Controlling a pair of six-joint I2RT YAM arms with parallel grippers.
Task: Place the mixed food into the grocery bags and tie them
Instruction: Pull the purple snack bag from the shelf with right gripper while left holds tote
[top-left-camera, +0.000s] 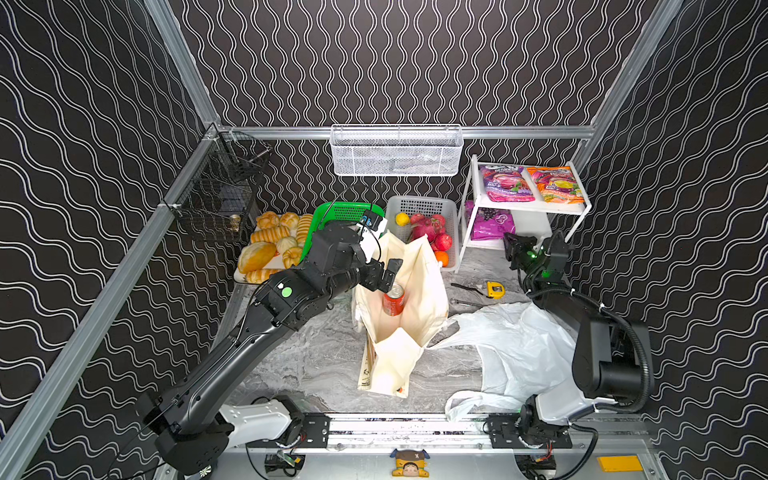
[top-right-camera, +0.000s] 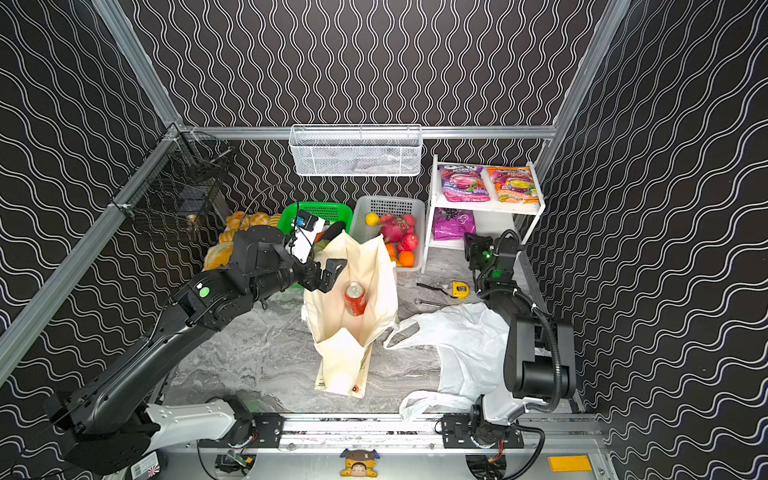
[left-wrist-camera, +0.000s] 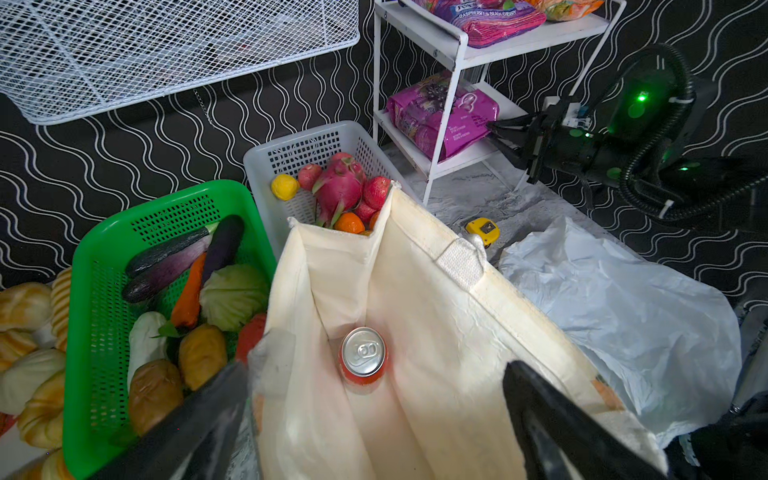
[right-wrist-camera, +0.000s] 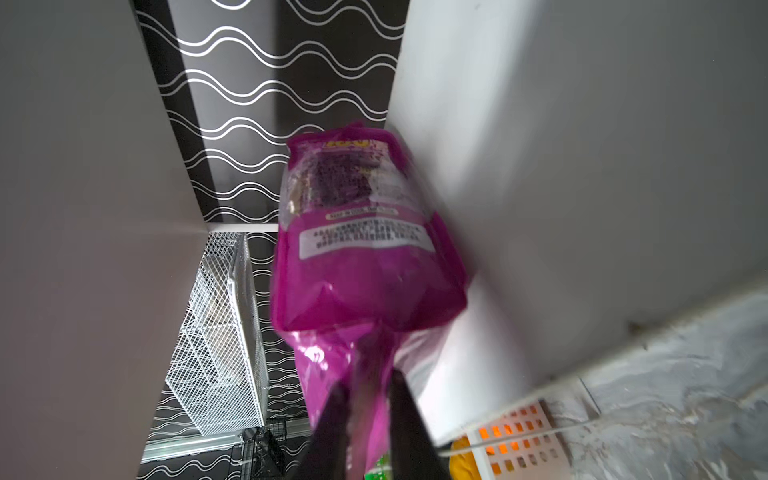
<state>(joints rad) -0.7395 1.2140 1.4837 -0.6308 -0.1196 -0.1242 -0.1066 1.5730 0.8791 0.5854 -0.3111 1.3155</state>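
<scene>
Right end effector (right-wrist-camera: 370, 415) nips the purple packet (right-wrist-camera: 365, 266) by its thin edge; it may slip out; left end effector (top-left-camera: 386, 276) gapes empty.

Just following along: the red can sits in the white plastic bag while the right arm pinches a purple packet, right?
No: the red can sits in the cream tote, not the white plastic bag, as the left wrist view shows. The right gripper does pinch the purple packet.
</scene>
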